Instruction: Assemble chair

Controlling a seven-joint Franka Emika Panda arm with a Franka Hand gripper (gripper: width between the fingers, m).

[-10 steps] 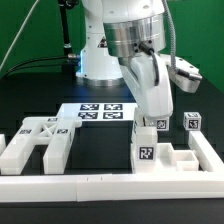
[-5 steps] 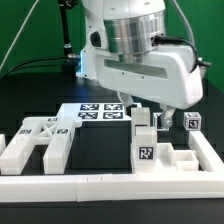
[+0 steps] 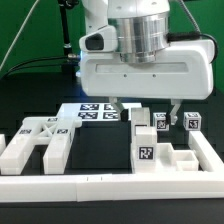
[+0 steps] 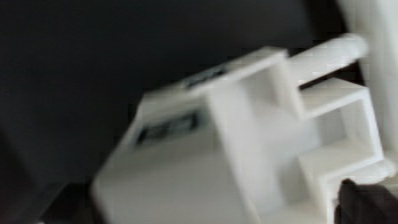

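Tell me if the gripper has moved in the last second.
Yes. The gripper has swivelled broadside; one finger now hangs over the marker board's end on the exterior view's right.

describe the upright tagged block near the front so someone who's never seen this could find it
Find the long white rail running across the front of the exterior view. Just behind it, right of the middle and below the open gripper, stands the block. It is a narrow upright post with one tag on its front face, taller than the low slab to its right and the cubes behind.
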